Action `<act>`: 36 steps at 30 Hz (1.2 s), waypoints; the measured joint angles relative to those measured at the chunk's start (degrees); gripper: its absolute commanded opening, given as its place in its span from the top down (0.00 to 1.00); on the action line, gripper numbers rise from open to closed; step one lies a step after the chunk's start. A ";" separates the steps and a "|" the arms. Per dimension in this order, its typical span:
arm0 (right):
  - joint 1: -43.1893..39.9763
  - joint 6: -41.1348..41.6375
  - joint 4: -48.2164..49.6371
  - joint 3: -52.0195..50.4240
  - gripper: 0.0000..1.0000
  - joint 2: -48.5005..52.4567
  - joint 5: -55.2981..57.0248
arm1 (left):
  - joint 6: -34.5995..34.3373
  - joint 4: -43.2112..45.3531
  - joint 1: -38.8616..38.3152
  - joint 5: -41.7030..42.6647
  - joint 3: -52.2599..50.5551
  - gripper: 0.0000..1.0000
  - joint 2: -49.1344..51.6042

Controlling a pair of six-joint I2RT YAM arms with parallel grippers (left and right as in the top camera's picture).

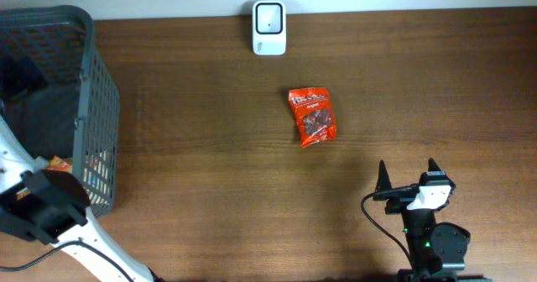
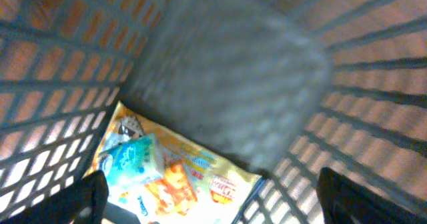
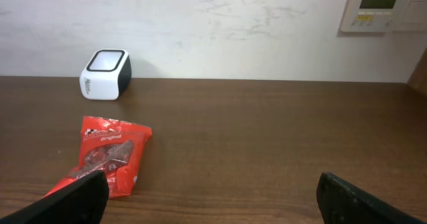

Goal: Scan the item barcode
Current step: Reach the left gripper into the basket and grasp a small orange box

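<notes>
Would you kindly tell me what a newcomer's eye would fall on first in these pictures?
The bright red snack bag lying alone mid-table stands out first, with the white scanner at the far edge behind it. At the left, a grey mesh basket holds a yellow packet, seen from the left wrist camera.

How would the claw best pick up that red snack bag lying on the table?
Probably from straight above, pinching across the narrow width of the red snack bag near its middle. It lies flat on the table, so nothing sticks up to grab sideways, and the open right gripper is the nearer one.
</notes>
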 measured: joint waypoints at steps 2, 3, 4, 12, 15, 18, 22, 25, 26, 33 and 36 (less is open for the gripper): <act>0.00 -0.02 -0.02 0.00 0.01 0.00 -0.02 | 0.02 3.89 0.52 -1.11 -10.10 0.04 0.09; 0.00 -0.02 0.00 0.00 0.01 0.00 0.00 | -0.20 6.32 0.44 -1.33 -14.34 0.05 0.09; 0.00 -0.02 0.00 0.00 0.01 0.00 0.02 | -0.90 8.72 0.31 -1.51 -20.04 0.07 0.11; 0.00 0.00 -0.02 0.00 0.01 0.00 0.02 | -2.80 16.87 0.17 -4.55 -40.35 0.32 0.33; 0.00 -0.02 0.00 0.00 0.01 0.00 0.02 | -3.85 16.68 0.13 -6.23 -40.39 0.69 0.31; 0.00 0.02 -0.02 0.00 0.02 0.00 0.02 | -4.11 15.89 0.11 -7.19 -40.39 1.00 0.33; 0.00 0.00 0.00 0.00 0.01 0.00 0.02 | -4.33 11.85 0.11 -7.19 -38.64 0.71 0.33; 0.00 -0.02 0.00 0.00 0.01 0.00 0.02 | -5.35 3.28 0.13 -7.30 -28.46 0.27 0.35; 0.00 -0.04 -0.02 0.00 0.01 0.00 0.02 | -6.58 0.35 0.13 -7.39 -25.07 0.23 0.28; 0.00 -0.04 -0.02 0.00 0.01 0.00 0.02 | -19.47 -4.44 0.13 -11.45 -26.58 0.01 0.09; 0.00 0.00 -0.02 0.00 0.01 0.00 0.02 | -26.88 -4.02 0.13 -11.50 -32.04 0.01 0.09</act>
